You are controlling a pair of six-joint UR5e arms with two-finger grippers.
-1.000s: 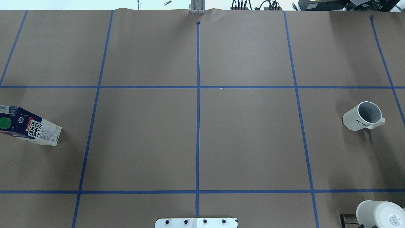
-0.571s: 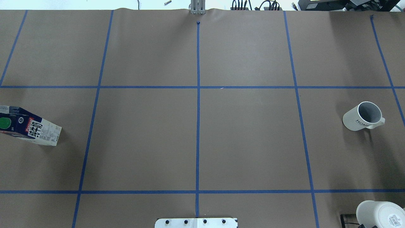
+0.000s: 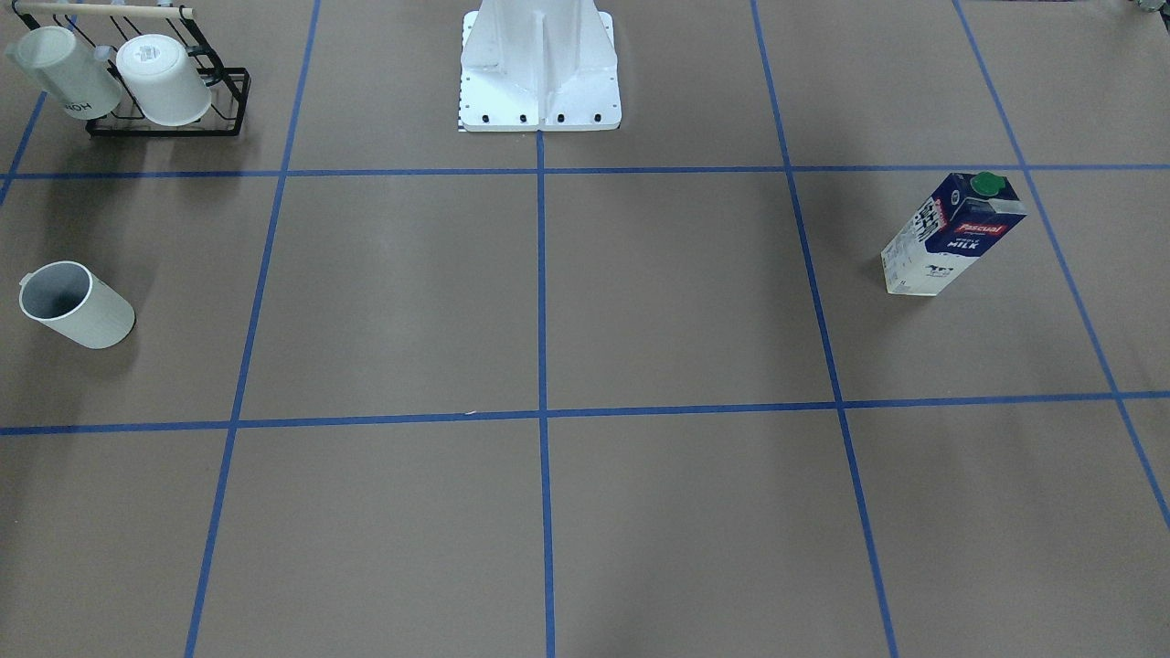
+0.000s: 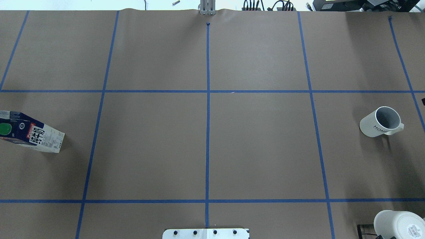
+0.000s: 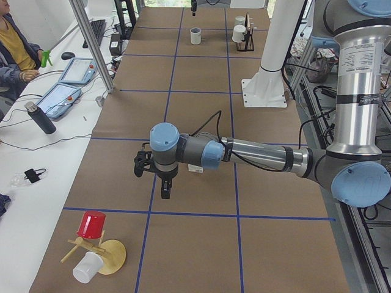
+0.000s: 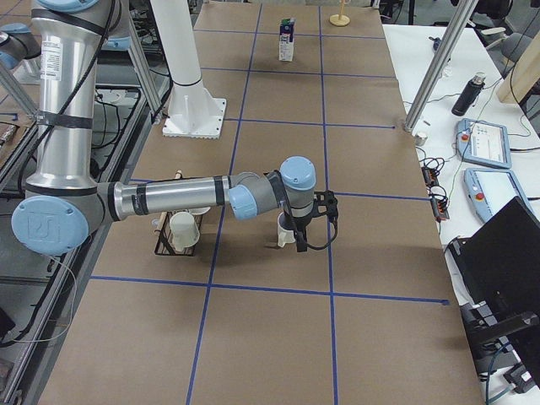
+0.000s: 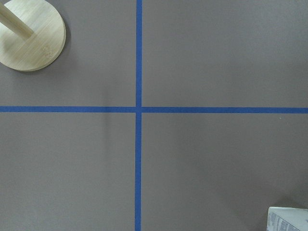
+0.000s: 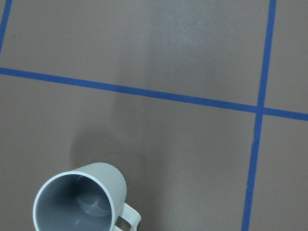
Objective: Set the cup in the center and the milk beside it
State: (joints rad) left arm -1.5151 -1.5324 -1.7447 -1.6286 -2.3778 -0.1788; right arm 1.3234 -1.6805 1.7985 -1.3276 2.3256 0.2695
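Note:
The cup (image 4: 380, 123) stands upright at the table's right side, at the left in the front view (image 3: 78, 307), and in the right wrist view (image 8: 79, 203) with its handle to the lower right. The milk (image 4: 32, 133) stands upright at the far left, at the right in the front view (image 3: 952, 236). The center tape line (image 4: 208, 146) is bare. My right gripper (image 6: 314, 232) hovers beside the cup. My left gripper (image 5: 160, 183) hovers near the milk, and a corner of the carton (image 7: 288, 219) shows in its wrist view. I cannot tell whether either gripper is open or shut.
A black rack with two white mugs (image 3: 164, 91) stands near the robot's right, close to the cup. The white robot base (image 3: 539, 64) is at the table's near edge. A wooden stand with a red cup (image 5: 91, 227) sits beyond the milk.
A small dark tip has come into the overhead view at its right edge, just above the cup. The cup and the milk have not moved.

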